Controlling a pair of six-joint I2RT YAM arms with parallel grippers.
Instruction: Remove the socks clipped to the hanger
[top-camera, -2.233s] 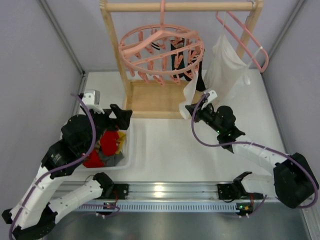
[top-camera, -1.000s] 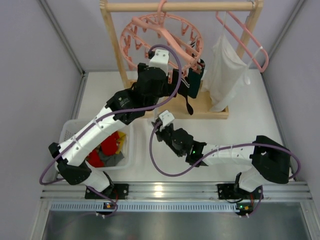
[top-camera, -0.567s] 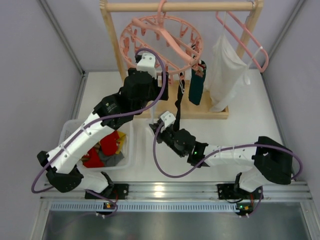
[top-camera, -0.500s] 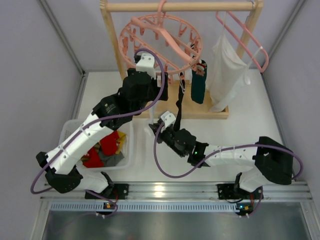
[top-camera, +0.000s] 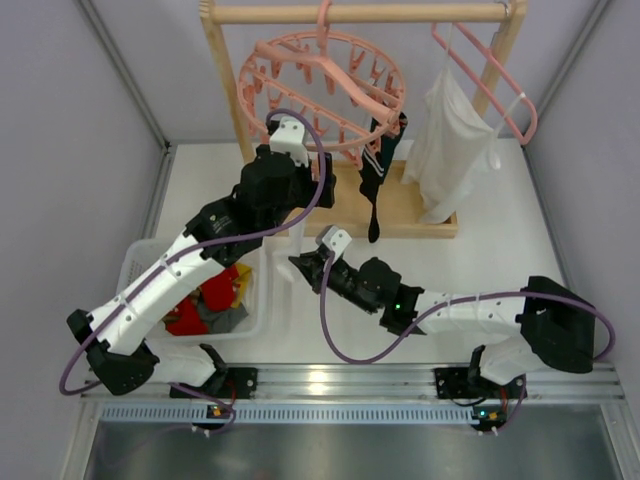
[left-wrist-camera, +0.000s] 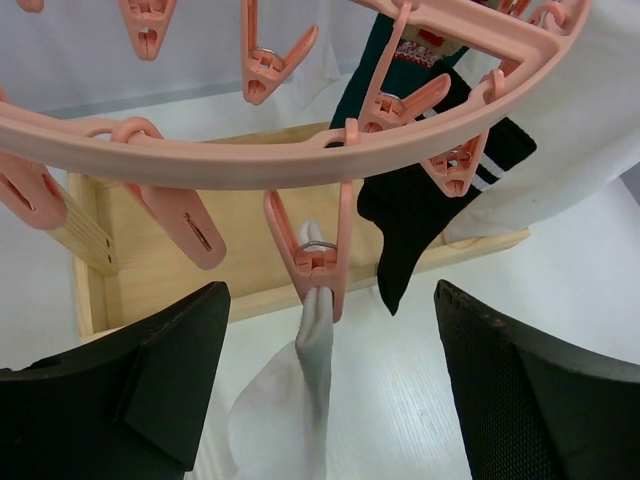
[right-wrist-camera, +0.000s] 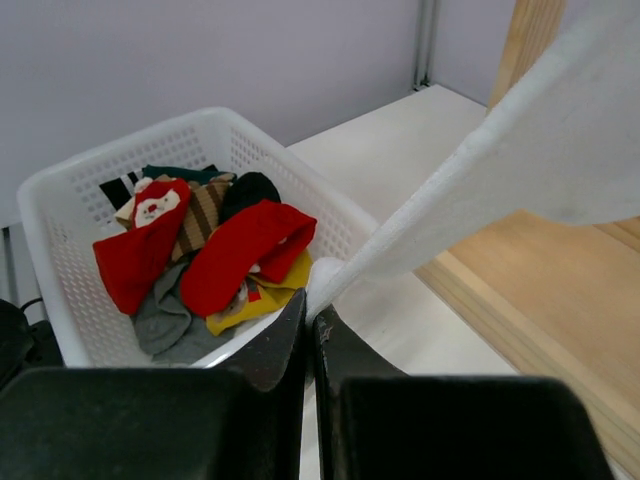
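While lying low over desk (top-camera: 480, 260), right hand (right-wrist-camera: 310, 320): pinching white sock (right-wrist-camera: 480, 190) end
left arm (top-camera: 180, 270): reaching up under hanger (top-camera: 320, 75)
left hand (left-wrist-camera: 330, 330): hanging spread, flanking clip (left-wrist-camera: 320, 265)

Top cam sits above and behind the rig and gives me the whole table (top-camera: 480, 270). Left wrist cam: close under the hanger (left-wrist-camera: 300, 152), looking outward. Right wrist cam: low, facing the basket (right-wrist-camera: 55, 300). Both wrist views share the white sock (left-wrist-camera: 305, 390) and the wooden base (right-wrist-camera: 520, 290).
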